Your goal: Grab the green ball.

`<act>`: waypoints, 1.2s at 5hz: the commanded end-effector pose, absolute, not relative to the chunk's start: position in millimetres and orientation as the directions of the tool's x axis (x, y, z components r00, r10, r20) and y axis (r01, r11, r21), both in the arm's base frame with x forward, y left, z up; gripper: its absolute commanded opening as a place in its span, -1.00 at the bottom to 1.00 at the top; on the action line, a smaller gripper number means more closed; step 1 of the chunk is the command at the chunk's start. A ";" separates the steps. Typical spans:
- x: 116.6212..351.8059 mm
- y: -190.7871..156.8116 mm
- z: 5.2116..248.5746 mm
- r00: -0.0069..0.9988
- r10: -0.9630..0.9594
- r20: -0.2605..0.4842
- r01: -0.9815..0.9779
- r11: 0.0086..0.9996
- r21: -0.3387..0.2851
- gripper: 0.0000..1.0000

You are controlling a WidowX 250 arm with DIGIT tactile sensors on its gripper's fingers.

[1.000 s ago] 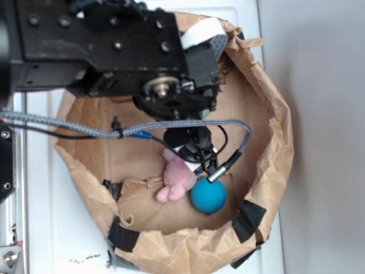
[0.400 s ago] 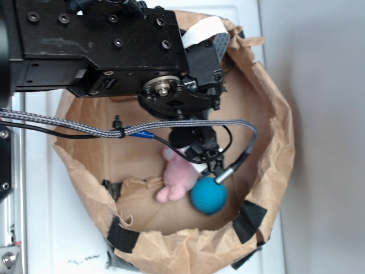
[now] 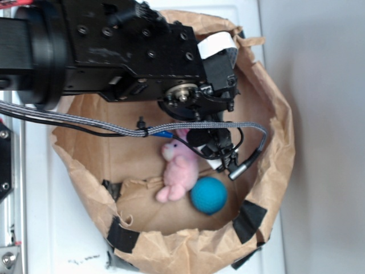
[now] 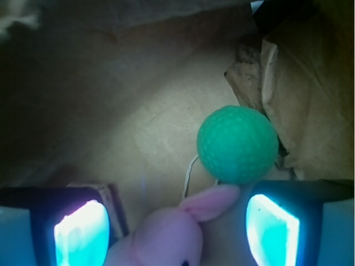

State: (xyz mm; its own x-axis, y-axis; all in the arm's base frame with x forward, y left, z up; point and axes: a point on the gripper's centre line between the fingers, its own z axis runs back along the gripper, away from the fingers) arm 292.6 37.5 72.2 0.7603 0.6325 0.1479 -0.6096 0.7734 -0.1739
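In the wrist view the green ball (image 4: 237, 144), dimpled and mint-green, rests on the brown paper floor just ahead of my right finger pad. My gripper (image 4: 177, 233) is open. A pink bunny's head (image 4: 166, 238) sits between its lit pads (image 4: 83, 233), and one ear (image 4: 211, 202) reaches toward the ball. In the exterior view the gripper (image 3: 219, 149) hangs inside the paper tub, right of the bunny (image 3: 178, 170). There the arm hides the green ball.
A teal-blue ball (image 3: 209, 194) lies beside the bunny's legs. The crumpled brown paper tub (image 3: 280, 120) walls in everything, patched with black tape (image 3: 248, 220). A braided grey cable (image 3: 188, 128) crosses over the tub. Folded paper (image 4: 299, 100) rises right of the green ball.
The arm has shifted right and slightly toward the front of the tub. The gripper has come away from the teal-blue ball, and the bunny's head now shows in the exterior view.
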 end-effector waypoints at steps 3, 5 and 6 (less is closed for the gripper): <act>311.6 47.3 44.4 0.686 0.686 0.241 -0.664 0.726 -0.177 -1.00; 298.8 47.7 88.7 0.719 0.672 0.174 -0.627 0.737 -0.252 -1.00; 287.9 52.0 122.7 0.753 0.650 0.105 -0.602 0.744 -0.289 -1.00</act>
